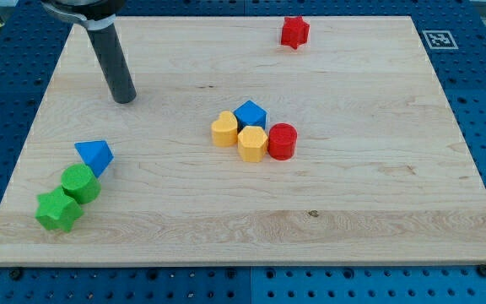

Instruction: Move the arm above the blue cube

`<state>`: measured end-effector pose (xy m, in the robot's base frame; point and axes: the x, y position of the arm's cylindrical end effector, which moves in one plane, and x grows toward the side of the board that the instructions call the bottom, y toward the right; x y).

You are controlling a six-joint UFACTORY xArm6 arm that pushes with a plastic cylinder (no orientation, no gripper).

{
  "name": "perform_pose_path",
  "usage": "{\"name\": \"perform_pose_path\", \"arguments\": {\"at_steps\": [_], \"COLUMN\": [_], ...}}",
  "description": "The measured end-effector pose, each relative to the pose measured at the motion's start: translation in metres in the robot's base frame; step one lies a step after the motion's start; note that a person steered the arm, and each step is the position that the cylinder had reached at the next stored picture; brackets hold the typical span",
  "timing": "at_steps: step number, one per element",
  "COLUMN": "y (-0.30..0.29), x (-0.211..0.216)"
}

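The blue cube [250, 114] sits near the board's middle, at the top of a tight cluster with a yellow heart-shaped block [224, 130], a yellow hexagonal block [252, 143] and a red cylinder [282, 141]. My tip [124, 98] rests on the board at the upper left, far to the left of the blue cube and slightly higher in the view. It touches no block.
A blue triangular block [94, 155], a green cylinder [81, 182] and a green star-shaped block [58, 210] lie at the lower left. A red star-shaped block [294, 31] sits near the top edge. The wooden board [378, 169] lies on a blue pegboard table.
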<state>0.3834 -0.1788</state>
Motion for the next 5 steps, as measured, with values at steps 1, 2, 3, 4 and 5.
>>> {"name": "perform_pose_path", "arguments": {"at_steps": [1, 2, 3, 4, 5], "y": [0.000, 0.010, 0.023, 0.023, 0.023], "x": [-0.001, -0.011, -0.021, -0.022, -0.024]}}
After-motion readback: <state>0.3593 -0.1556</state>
